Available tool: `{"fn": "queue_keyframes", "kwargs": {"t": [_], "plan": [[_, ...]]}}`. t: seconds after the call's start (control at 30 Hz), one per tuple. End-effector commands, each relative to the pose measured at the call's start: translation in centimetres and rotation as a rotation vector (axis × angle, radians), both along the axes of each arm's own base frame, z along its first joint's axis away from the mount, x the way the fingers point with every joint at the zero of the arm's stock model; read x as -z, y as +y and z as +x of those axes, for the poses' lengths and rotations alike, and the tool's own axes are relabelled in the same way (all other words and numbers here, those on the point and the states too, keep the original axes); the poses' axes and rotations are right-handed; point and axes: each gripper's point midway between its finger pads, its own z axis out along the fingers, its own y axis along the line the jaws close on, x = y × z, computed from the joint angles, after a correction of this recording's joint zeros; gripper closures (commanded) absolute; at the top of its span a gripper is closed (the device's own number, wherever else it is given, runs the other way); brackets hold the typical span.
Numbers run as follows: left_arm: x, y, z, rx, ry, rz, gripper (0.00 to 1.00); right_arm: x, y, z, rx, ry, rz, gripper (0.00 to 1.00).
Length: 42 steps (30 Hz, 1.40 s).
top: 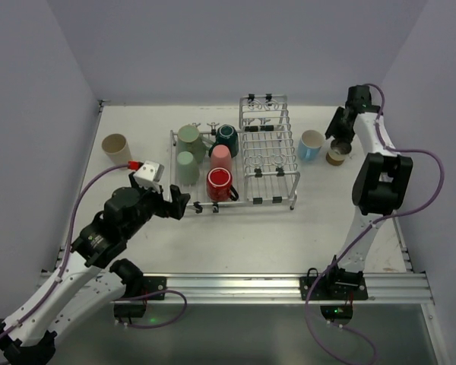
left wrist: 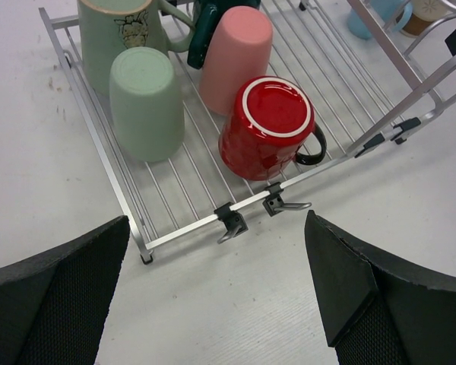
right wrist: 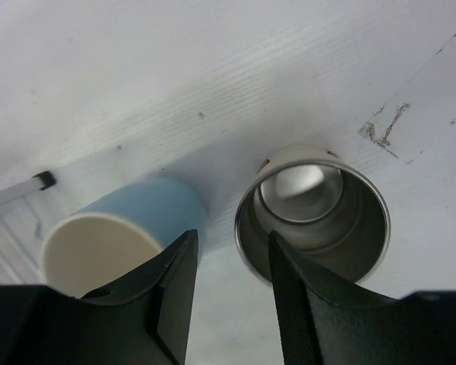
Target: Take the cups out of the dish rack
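The silver wire dish rack (top: 267, 156) stands mid-table. Its low left section holds a sage green mug (top: 190, 139), a sage green cup (top: 187, 168), a dark teal mug (top: 227, 138), a pink cup (top: 221, 157) and a red mug (top: 220, 184), all upside down. My left gripper (top: 179, 205) is open and empty, just before the rack's front left corner (left wrist: 190, 228), facing the red mug (left wrist: 270, 125). My right gripper (top: 340, 141) is open over a light blue cup (right wrist: 129, 228) and a tan metal-lined cup (right wrist: 319, 213), both upright on the table. One fingertip (right wrist: 296, 289) overlaps the tan cup's rim.
A beige cup (top: 116, 148) stands on the table at far left. The rack's raised pronged section (top: 264, 114) holds no cups. Grey walls close in the table on three sides. The rail with the arm bases (top: 289, 287) runs along the near edge.
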Motion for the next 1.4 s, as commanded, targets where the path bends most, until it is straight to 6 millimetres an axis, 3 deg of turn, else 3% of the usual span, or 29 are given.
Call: {"fn": "queue_keyframes", "kwargs": {"t": [0.0, 0.1, 0.13, 0.2, 0.23, 0.3, 0.33, 0.37, 0.4, 0.43, 0.47, 0.53, 0.57, 0.63, 0.8, 1.1, 1.37], "plan": [[-1.0, -0.4, 0.6, 0.016, -0.03, -0.001, 0.0, -12.4, 1.5, -0.1, -0.006, -0.321, 0.049, 0.54], [-1.4, -1.4, 0.7, 0.042, -0.013, -0.026, 0.0, -14.7, 2.1, -1.7, -0.006, -0.418, 0.066, 0.5], [-1.9, -1.7, 0.8, 0.047, -0.01, -0.042, 0.0, -15.7, 2.8, -3.6, -0.023, -0.459, 0.081, 0.5], [-2.3, -3.3, 1.0, 0.1, 0.012, -0.072, 0.0, -18.0, 3.7, -4.6, -0.044, -0.58, 0.108, 0.47], [-2.4, -4.0, 1.1, 0.12, 0.022, -0.081, 0.0, -18.5, 4.9, -6.9, -0.077, -0.616, 0.144, 0.43], [-1.9, -5.8, 1.3, 0.19, 0.058, -0.095, 0.0, -20.6, 6.3, -8.3, -0.118, -0.739, 0.195, 0.37], [-2.1, -6.5, 1.4, 0.21, 0.063, -0.097, 0.0, -18.6, 7.1, -9.7, -0.134, -0.717, 0.235, 0.31], [-1.2, -7.1, 1.9, 0.213, 0.094, -0.078, 0.0, -20.6, 8.4, -11.7, -0.171, -0.785, 0.284, 0.3], [-1.1, -7.6, 2.1, 0.218, 0.091, -0.069, 0.0, -21.1, 9.1, -12.5, -0.197, -0.828, 0.303, 0.28], [-1.1, -8.3, 2.1, 0.245, 0.082, -0.046, 0.0, -19.2, 9.7, -13.7, -0.207, -0.805, 0.334, 0.24], [0.1, -9.0, 2.5, 0.257, 0.107, -0.009, 0.0, -20.7, 10.5, -15.4, -0.233, -0.859, 0.362, 0.21], [0.5, -9.5, 3.1, 0.26, 0.114, 0.043, 0.0, -19.7, 11.4, -16.8, -0.261, -0.868, 0.398, 0.15], [1.7, -9.7, 3.7, 0.25, 0.14, 0.071, 0.0, -20.5, 11.9, -18.0, -0.286, -0.899, 0.412, 0.13], [2.3, -10.1, 4.6, 0.247, 0.139, 0.096, 0.0, -20.0, 12.3, -19.0, -0.303, -0.904, 0.423, 0.09], [1.5, -11.2, 6.2, 0.278, 0.058, 0.127, 0.0, -20.6, 12.7, -20.6, -0.346, -0.939, 0.402, 0.06], [4.5, -12.2, 7.2, 0.344, 0.059, 0.224, 0.0, -21.4, 13.9, -21.1, -0.414, -0.942, 0.446, 0.06], [3.8, -12.8, 8.5, 0.408, -0.01, 0.276, 0.0, -21.0, 14.3, -22.0, -0.452, -0.938, 0.445, 0.02]]}}
